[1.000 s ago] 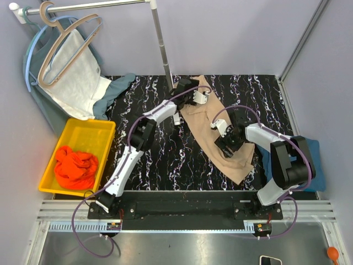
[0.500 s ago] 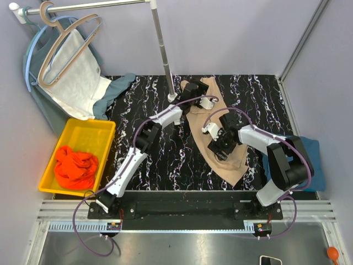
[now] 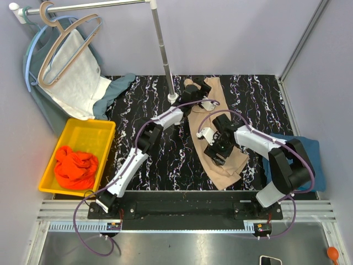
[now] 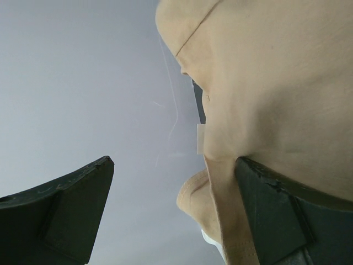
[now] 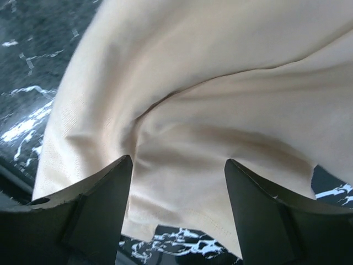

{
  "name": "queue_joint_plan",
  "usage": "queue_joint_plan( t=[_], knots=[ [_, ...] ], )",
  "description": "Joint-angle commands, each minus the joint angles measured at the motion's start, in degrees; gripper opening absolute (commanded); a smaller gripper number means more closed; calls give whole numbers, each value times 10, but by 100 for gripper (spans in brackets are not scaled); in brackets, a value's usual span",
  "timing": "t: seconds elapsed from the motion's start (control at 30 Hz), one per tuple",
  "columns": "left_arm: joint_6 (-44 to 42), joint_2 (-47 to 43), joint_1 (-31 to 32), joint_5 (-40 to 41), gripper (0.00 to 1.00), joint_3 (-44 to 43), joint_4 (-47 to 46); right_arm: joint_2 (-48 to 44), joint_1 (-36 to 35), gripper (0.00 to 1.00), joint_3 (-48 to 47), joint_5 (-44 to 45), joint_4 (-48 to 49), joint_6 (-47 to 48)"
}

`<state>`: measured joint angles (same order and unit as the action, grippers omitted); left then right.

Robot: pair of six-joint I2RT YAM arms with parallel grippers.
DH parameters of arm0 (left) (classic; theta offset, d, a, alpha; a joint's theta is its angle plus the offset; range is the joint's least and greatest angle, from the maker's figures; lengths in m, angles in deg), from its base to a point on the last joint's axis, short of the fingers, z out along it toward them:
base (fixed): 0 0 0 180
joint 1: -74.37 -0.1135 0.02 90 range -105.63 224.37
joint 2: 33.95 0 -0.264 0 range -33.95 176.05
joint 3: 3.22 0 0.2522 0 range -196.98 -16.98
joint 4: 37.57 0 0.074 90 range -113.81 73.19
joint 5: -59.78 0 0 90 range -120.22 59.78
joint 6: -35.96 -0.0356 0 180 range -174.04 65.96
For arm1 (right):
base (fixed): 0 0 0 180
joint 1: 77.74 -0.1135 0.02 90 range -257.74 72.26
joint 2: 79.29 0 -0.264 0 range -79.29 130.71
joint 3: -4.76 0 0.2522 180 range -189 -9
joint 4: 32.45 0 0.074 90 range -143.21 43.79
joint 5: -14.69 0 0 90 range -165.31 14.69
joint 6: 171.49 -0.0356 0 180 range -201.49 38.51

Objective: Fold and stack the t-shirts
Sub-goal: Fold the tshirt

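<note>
surface: black marbled table [image 3: 160,160] | on it: beige t-shirt [image 3: 222,172] right of centre | dark blue t-shirt [image 3: 320,160] at right edge

Top view: overhead, facing down on table [image 3: 171,165]. Wrist views: very close; all share beige t-shirt [image 5: 220,66].

Plain pale lavender-grey walls [image 3: 242,33] enclose a black, white-veined marble-patterned bench [image 3: 165,160], with a silver metal garment rail [image 3: 161,38] standing at its back.

A white cloth [image 3: 77,77] on hangers [image 3: 60,44] hangs beside a yellow bin [image 3: 88,132], perhaps touching its rim.
</note>
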<state>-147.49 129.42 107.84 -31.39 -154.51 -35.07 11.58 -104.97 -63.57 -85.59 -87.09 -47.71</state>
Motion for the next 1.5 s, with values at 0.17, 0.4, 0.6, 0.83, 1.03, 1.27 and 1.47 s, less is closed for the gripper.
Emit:
queue_joint_plan(
  t=[0.17,0.4,0.6,0.83,1.03,1.27,1.47],
  knots=[
    [-40,26,-11,-10,99,-5,-5,-30,-58,77,-32,-18,-61,-21],
    [57,-68,-8,6,99,113,-71,-73,-61,77,-27,54,-48,-9],
    [104,-147,1,39,99,168,-56,-96,-60,77,-8,126,-4,12],
    [136,-198,7,52,99,220,-49,-105,-60,77,91,178,130,68],
    [160,-202,10,55,99,223,-48,-88,-60,77,141,179,192,100],
    [186,-169,13,31,99,172,-15,-92,-60,76,147,171,171,103],
    [190,-119,22,18,99,99,40,-103,-60,77,119,144,91,72]
  ],
)
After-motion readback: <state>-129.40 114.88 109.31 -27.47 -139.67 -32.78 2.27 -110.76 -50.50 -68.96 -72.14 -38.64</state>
